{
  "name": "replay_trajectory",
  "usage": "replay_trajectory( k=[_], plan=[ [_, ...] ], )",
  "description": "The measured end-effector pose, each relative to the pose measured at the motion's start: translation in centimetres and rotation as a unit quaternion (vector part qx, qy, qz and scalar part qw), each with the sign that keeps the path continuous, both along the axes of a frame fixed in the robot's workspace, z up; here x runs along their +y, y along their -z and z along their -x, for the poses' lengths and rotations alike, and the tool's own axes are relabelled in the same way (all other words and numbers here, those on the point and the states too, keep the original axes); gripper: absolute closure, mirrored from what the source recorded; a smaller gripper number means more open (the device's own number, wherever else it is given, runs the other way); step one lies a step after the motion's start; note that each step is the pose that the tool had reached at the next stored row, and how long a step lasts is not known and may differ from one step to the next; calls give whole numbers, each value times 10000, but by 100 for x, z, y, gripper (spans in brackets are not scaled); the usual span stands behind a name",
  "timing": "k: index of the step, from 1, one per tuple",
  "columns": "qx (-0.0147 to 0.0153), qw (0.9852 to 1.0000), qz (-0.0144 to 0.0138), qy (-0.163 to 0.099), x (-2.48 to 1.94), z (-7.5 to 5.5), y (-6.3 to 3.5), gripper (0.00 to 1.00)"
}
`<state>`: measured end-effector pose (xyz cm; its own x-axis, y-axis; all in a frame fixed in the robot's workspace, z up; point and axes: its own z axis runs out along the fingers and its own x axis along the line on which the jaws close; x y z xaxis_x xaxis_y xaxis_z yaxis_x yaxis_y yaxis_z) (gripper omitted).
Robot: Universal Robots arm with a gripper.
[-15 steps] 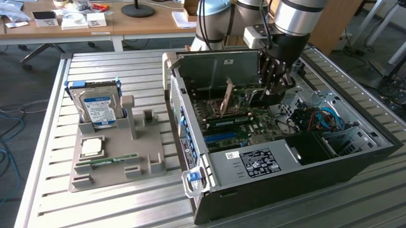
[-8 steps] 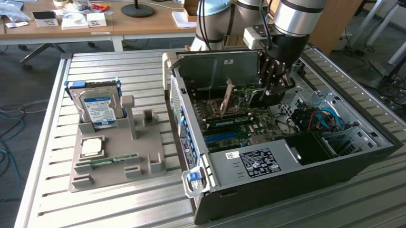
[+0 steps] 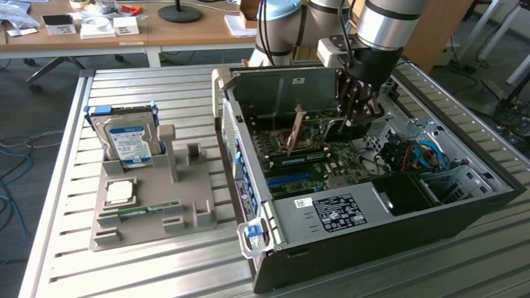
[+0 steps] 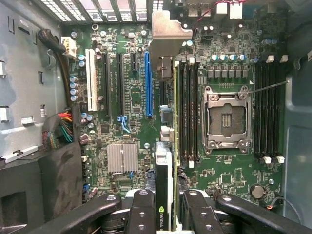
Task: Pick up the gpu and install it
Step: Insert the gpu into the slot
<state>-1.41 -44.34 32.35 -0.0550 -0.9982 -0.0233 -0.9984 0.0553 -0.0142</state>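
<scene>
The gripper (image 4: 165, 207) is clamped on the gpu (image 4: 164, 161), its fingers (image 4: 141, 209) pressed in from either side so that the card stands edge-on between them, the pale metal bracket (image 4: 168, 29) at the end farthest from the fingers. In the exterior view the gripper (image 3: 358, 121) hangs inside the open computer case (image 3: 373, 230), with the card reaching out from it over the motherboard (image 3: 319, 167). So the pick-up looks done: the card is off the grey holder tray (image 3: 153, 205), which sits well apart from the gripper, towards the exterior view's left, with the hard drive (image 3: 128, 139) standing in it and the memory stick (image 3: 145, 210) lying in it. What is left, as I judge it, is the seating. Below the card the blue expansion slot (image 4: 147, 83) is bare, lying just beside the card's line rather than under it. Beyond that, the empty processor socket (image 4: 226, 117) and the black memory slots (image 4: 187, 107) lie on the card's other side.
</scene>
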Motion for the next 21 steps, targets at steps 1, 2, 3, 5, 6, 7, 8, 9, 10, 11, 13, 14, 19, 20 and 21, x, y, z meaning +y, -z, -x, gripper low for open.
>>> replay_trajectory(
  k=[1, 2, 3, 5, 6, 7, 8, 9, 10, 11, 13, 14, 19, 20, 21],
  plan=[
    [0, 10000, 0, 0, 0, 0, 0, 73],
    [0, 10000, 0, 0, 0, 0, 0, 73],
    [0, 10000, 0, 0, 0, 0, 1, 73],
    [-1, 10000, -1, 0, 0, 0, 11, 73],
    [0, 10000, 0, 0, 0, 0, 16, 73],
    [0, 10000, 0, 0, 0, 0, 23, 73],
    [0, 10000, 0, 0, 0, 0, 32, 73],
    [0, 10000, 0, 0, 0, 0, 40, 73],
    [0, 10000, 0, 0, 0, 1, 48, 73],
    [0, 10000, 0, 0, 0, 1, 56, 73],
    [0, 10000, 0, 0, 0, 1, 69, 73],
    [0, 10000, 0, 0, 0, 1, 76, 73],
    [0, 10000, 1, 1, 0, 55, 93, 73],
    [0, 10000, 0, 0, -1, 71, 96, 73],
    [0, 10000, 0, 1, -4, 80, 100, 73]
  ],
)
